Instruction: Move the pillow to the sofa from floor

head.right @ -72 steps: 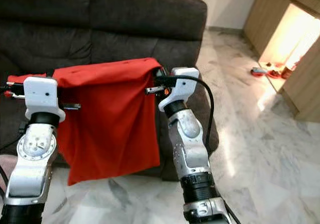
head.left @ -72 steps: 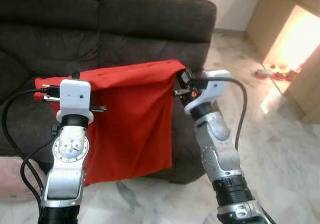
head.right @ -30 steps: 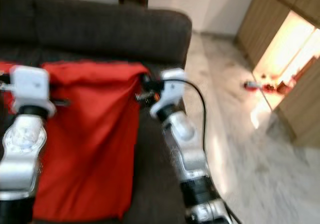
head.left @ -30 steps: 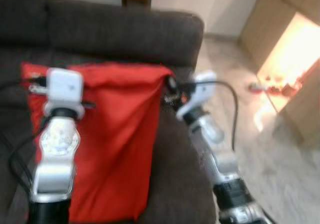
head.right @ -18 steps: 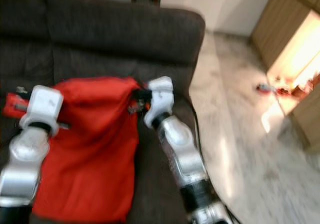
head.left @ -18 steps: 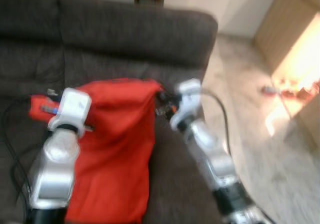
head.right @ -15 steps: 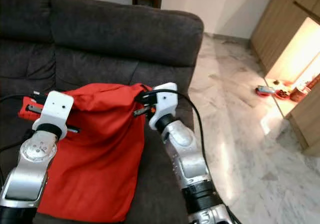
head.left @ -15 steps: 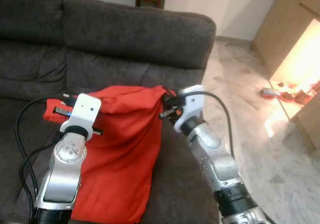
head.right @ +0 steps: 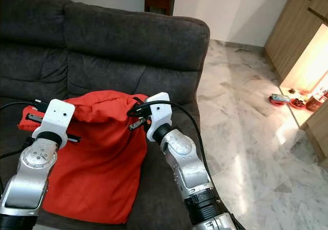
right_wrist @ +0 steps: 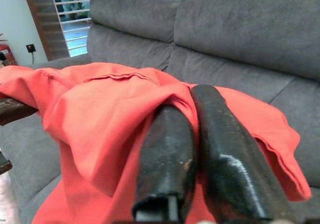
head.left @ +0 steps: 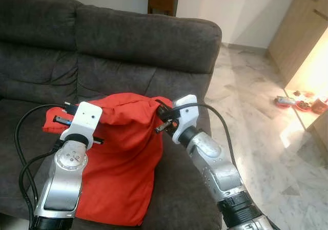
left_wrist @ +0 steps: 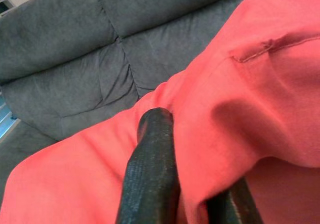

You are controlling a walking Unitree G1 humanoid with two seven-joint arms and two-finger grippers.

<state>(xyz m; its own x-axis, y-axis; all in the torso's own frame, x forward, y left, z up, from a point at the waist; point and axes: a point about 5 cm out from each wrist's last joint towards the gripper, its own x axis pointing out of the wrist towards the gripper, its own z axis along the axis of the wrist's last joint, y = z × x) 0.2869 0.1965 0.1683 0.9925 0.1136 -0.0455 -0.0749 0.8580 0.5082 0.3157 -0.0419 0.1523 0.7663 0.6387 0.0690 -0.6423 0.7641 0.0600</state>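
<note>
Two claws hold the soft red cloth pillow point(head.left: 123, 153) up by its top edge, over the seat of the dark grey fabric sofa point(head.left: 128, 40). The left claw point(head.left: 61, 118) pinches one top corner, and the right claw point(head.left: 160, 118) pinches the other, fingers point(right_wrist: 170, 149) pressed tight on the cloth. Below the claws, the pillow's bottom seems to lie on the seat cushion. I think the good way now is to lower both claws together, keep them level, then open both at once. If one lets go first, the pillow could slide off the front.
</note>
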